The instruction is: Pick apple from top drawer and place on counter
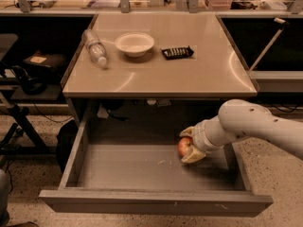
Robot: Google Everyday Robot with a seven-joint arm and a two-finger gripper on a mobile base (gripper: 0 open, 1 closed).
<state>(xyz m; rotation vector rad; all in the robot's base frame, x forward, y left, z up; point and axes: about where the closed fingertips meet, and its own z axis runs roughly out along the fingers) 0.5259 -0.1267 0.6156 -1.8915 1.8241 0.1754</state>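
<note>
Tool (pixel 188 145) clenched around apple (pixel 182 147) inside open top drawer (pixel 142 203), right of the middle, beneath counter (pixel 189 74) edge.

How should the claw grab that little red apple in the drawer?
Around its round middle, one finger on each side, coming from the right, where the arm reaches in. The apple is smooth and round and sits near the right wall of the top drawer, so its widest part should hold best. The claw hugs it there.
</note>
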